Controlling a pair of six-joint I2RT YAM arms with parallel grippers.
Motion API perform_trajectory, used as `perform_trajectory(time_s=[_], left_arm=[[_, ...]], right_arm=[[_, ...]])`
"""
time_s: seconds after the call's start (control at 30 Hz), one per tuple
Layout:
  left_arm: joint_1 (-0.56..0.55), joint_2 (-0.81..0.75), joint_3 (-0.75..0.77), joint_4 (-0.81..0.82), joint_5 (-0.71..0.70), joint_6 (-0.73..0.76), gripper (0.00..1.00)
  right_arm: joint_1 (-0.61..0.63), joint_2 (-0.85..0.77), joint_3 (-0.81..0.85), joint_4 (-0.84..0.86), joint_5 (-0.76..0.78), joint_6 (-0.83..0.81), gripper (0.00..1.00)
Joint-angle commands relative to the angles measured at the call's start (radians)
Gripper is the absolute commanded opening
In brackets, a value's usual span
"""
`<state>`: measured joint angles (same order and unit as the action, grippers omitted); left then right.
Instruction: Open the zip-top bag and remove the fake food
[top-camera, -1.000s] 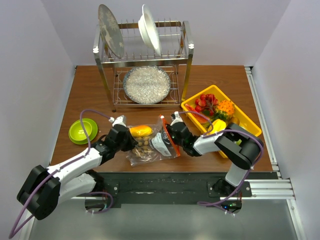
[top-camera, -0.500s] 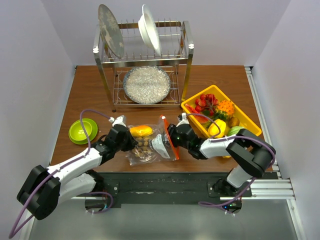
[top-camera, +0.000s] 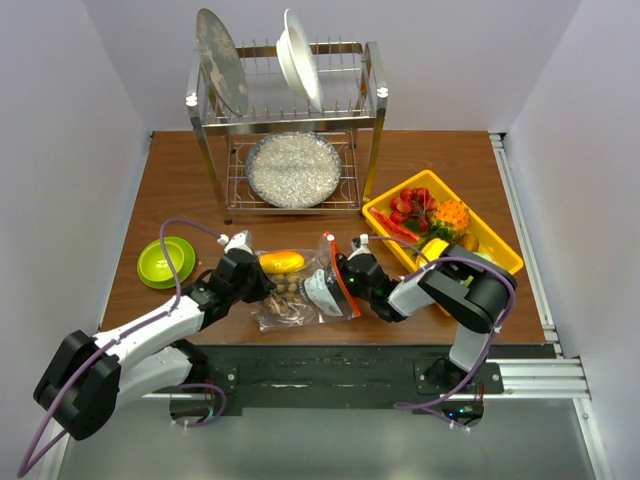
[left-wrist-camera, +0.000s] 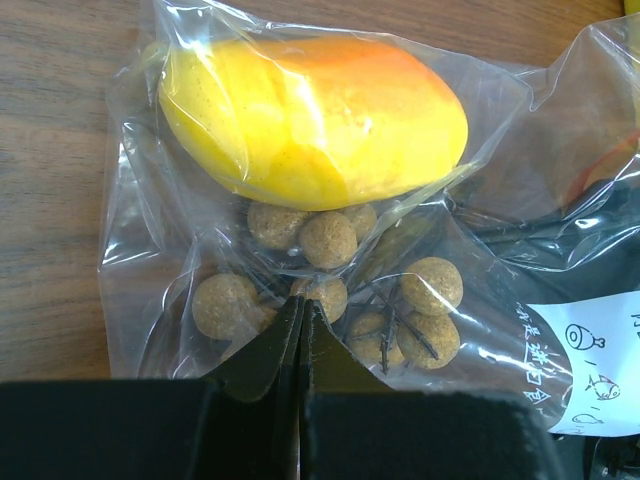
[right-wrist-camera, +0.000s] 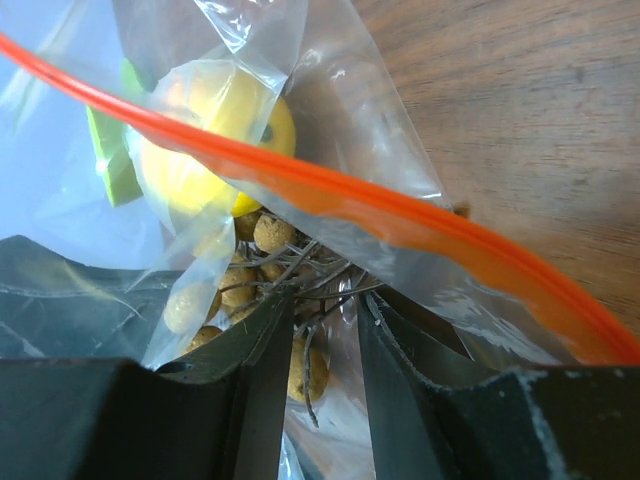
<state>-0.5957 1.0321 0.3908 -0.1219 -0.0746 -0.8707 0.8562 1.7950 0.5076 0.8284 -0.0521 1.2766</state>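
Observation:
The zip-top bag (top-camera: 310, 262) lies on the table's near middle, its orange-red zipper strip (right-wrist-camera: 400, 215) at the right, mouth open. Inside lie a yellow-orange mango (top-camera: 281, 261) (left-wrist-camera: 310, 120) and a cluster of small brown balls (top-camera: 290, 294) (left-wrist-camera: 340, 290). My left gripper (top-camera: 262, 287) (left-wrist-camera: 301, 305) is shut on the bag's plastic at its left end, beside the balls. My right gripper (top-camera: 336, 283) (right-wrist-camera: 320, 300) is open, its fingers inside the bag's mouth under the zipper strip, with the cluster's dark stems and one ball (right-wrist-camera: 305, 365) between them.
A yellow bin (top-camera: 505, 262) with red, yellow and orange toy foods stands to the right of the bag. A green bowl (top-camera: 165, 262) sits at the left. A metal dish rack (top-camera: 290, 130) with plates stands at the back.
My right gripper has pushed slightly further left into the bag's mouth and its elbow has swung about. The left gripper, the bag and its contents have stayed put.

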Motion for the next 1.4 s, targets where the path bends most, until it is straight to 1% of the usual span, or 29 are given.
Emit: perform_trajectory(time_s=[0.0, 0.17, 0.33, 0.43, 0.53, 0.57, 0.63, 0.67, 0.77, 0.8, 0.87, 0.9, 0.93, 1.03, 1.17, 1.2, 1.37], left_arm=[[0.005, -0.006, 0.003, -0.048, -0.008, 0.032, 0.01], [0.005, -0.004, 0.005, -0.048, -0.004, 0.033, 0.0], [0.005, -0.009, 0.0, -0.059, -0.005, 0.033, 0.0], [0.007, -0.017, 0.003, -0.064, -0.005, 0.032, 0.0], [0.005, -0.03, 0.01, -0.078, -0.004, 0.036, 0.0], [0.007, -0.033, 0.016, -0.085, -0.01, 0.039, 0.01], [0.007, -0.047, 0.039, -0.111, -0.017, 0.045, 0.02], [0.007, -0.059, 0.049, -0.122, -0.028, 0.05, 0.04], [0.007, -0.089, 0.106, -0.18, -0.071, 0.07, 0.11], [0.007, -0.098, 0.123, -0.212, -0.083, 0.079, 0.16], [0.008, -0.121, 0.178, -0.237, -0.108, 0.088, 0.21], [0.008, -0.127, 0.195, -0.251, -0.114, 0.094, 0.26], [0.01, -0.13, 0.23, -0.255, -0.119, 0.095, 0.27], [0.01, -0.104, 0.282, -0.223, -0.117, 0.104, 0.32], [0.011, 0.032, 0.324, -0.151, -0.081, 0.105, 0.32], [0.013, 0.052, 0.321, -0.1, -0.073, 0.092, 0.32], [0.011, 0.167, 0.29, 0.057, -0.05, 0.033, 0.31]], right_arm=[[0.006, 0.029, 0.019, 0.028, 0.012, 0.038, 0.35], [0.006, 0.069, 0.012, 0.09, 0.05, 0.058, 0.32], [0.007, 0.109, 0.006, 0.185, 0.051, 0.075, 0.3], [0.006, 0.133, 0.022, 0.208, 0.072, 0.069, 0.29], [0.006, 0.156, 0.02, 0.254, 0.075, 0.069, 0.23], [0.006, 0.159, 0.02, 0.258, 0.077, 0.069, 0.18], [0.006, 0.153, 0.019, 0.255, 0.081, 0.053, 0.13], [0.006, 0.149, 0.017, 0.25, 0.08, 0.046, 0.09], [0.004, 0.121, 0.017, 0.219, 0.075, 0.012, 0.02], [0.006, 0.107, 0.014, 0.216, 0.072, -0.006, 0.01], [0.006, 0.093, 0.016, 0.193, 0.057, -0.029, 0.0], [0.006, 0.084, 0.017, 0.181, 0.055, -0.052, 0.0], [0.006, 0.075, 0.019, 0.169, 0.055, -0.062, 0.0], [0.006, 0.063, 0.032, 0.143, 0.005, -0.101, 0.0], [0.007, 0.032, 0.065, 0.068, -0.032, -0.164, 0.0], [0.007, 0.02, 0.069, 0.046, -0.031, -0.192, 0.0], [0.007, -0.043, 0.098, -0.093, -0.019, -0.263, 0.0]])
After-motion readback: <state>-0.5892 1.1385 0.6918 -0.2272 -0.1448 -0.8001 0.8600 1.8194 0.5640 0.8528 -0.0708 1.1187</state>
